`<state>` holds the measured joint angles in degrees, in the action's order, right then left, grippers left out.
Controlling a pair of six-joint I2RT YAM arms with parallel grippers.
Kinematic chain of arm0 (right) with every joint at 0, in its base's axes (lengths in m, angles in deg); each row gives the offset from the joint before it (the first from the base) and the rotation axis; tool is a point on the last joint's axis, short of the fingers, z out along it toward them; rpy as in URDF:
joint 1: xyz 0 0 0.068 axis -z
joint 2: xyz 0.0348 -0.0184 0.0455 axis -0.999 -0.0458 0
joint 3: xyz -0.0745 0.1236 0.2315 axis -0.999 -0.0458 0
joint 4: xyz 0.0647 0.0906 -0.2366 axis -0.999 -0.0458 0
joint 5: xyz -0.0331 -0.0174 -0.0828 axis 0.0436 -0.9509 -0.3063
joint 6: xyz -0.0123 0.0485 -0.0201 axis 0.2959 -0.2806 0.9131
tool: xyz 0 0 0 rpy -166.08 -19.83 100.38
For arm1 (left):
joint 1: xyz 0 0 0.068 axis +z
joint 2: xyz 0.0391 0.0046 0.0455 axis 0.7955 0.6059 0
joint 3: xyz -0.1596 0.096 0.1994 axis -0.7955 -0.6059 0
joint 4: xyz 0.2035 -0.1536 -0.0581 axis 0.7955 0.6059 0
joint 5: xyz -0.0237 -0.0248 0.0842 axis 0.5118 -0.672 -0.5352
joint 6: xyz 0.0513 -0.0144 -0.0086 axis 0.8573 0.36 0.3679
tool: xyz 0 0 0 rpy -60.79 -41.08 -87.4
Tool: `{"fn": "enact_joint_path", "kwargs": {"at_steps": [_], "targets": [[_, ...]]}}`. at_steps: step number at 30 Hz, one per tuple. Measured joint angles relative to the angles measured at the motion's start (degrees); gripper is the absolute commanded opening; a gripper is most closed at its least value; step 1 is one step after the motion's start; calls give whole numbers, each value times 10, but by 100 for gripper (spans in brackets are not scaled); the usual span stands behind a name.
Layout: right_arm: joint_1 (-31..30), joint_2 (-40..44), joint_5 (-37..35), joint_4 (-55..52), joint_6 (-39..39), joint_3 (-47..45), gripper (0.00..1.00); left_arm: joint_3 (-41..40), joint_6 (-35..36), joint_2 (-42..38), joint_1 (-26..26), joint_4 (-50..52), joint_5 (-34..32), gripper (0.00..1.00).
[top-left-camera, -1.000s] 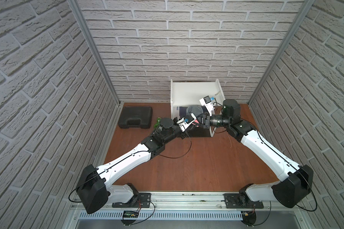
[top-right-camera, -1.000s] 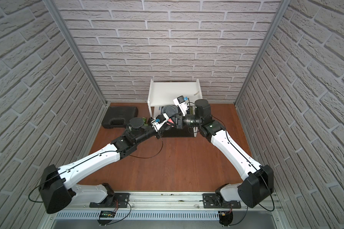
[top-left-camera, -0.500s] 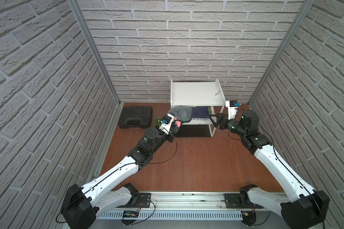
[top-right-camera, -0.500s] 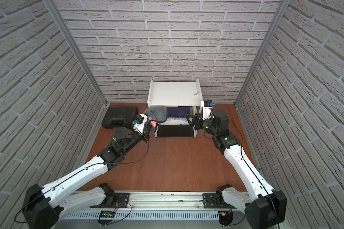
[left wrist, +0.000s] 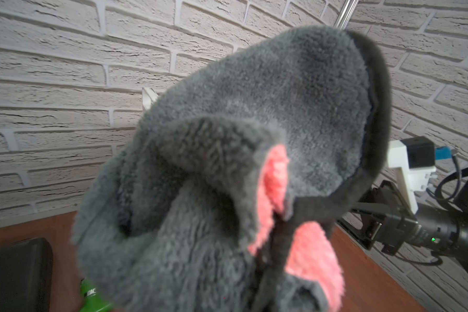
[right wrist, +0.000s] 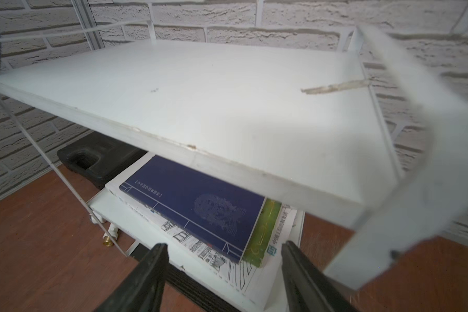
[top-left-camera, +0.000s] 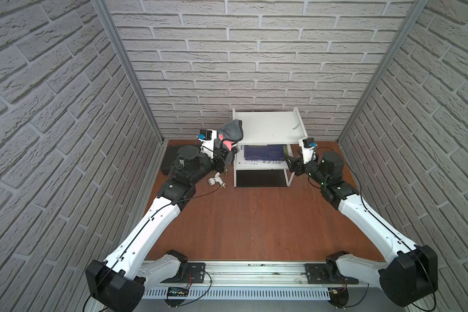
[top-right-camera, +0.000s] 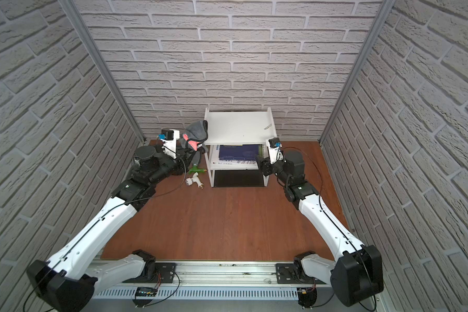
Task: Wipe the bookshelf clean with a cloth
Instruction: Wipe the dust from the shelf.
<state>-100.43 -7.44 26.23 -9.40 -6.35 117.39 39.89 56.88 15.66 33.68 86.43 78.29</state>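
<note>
The white bookshelf stands against the back wall; its top board fills the right wrist view. The cloth, dark grey with a pink inner face, is bunched and held up at the shelf's top left corner. My left gripper is shut on it, its fingers buried in the folds; the cloth covers most of the left wrist view. My right gripper is open and empty, just off the shelf's front right corner at middle-tier height.
A blue book lies on other books on the middle tier. A pale streak marks the top board's right side. A black tool case, a white pipe fitting and a green fitting lie left of the shelf.
The right gripper opened, let go of the cloth and drew back to the shelf's right front. The left arm carried the cloth left and up to the shelf's top left corner.
</note>
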Motion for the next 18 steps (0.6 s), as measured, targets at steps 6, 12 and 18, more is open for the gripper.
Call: {"fn": "enact_joint_path", "kwargs": {"at_steps": [6, 12, 18], "targets": [[-3, 1, -17, 23, 34, -12, 64, -37, -10, 47, 1, 28, 7, 0], [-3, -12, -21, 18, 50, -16, 58, 24, 1, 45, 1, 68, 8, 0], [-4, -27, -25, 24, 33, -16, 57, -9, -25, 13, 6, 23, -6, 0]]}}
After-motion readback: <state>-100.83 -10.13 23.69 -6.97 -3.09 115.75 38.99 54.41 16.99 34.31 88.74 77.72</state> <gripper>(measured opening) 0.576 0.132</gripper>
